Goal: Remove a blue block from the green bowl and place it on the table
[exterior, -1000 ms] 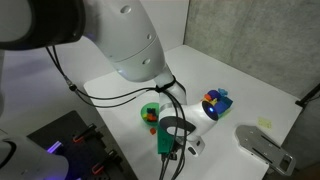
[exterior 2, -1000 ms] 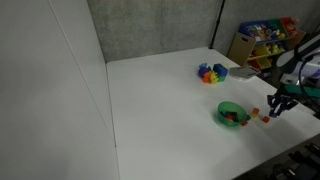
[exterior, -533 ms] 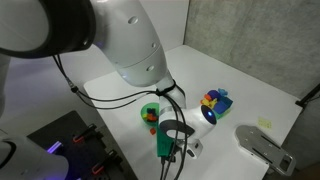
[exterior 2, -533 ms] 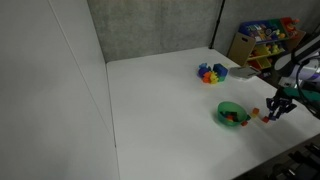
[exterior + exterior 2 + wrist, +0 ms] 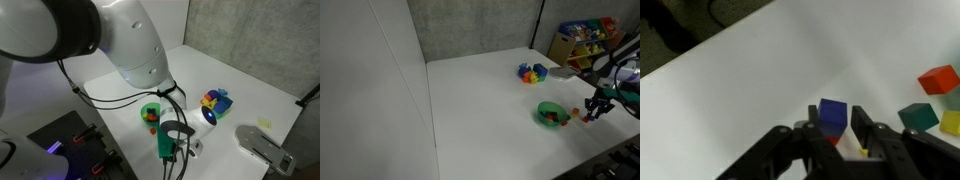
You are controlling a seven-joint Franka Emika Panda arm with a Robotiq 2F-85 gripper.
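Wrist view: the blue block (image 5: 833, 110) is shown between the opening gripper (image 5: 834, 127) fingers, with the table (image 5: 740, 80) directly beneath, just beside the green bowl (image 5: 542, 110).

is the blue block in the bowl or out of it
Out: blue block sits between the pincer fingers over the table, apart from the bowl.
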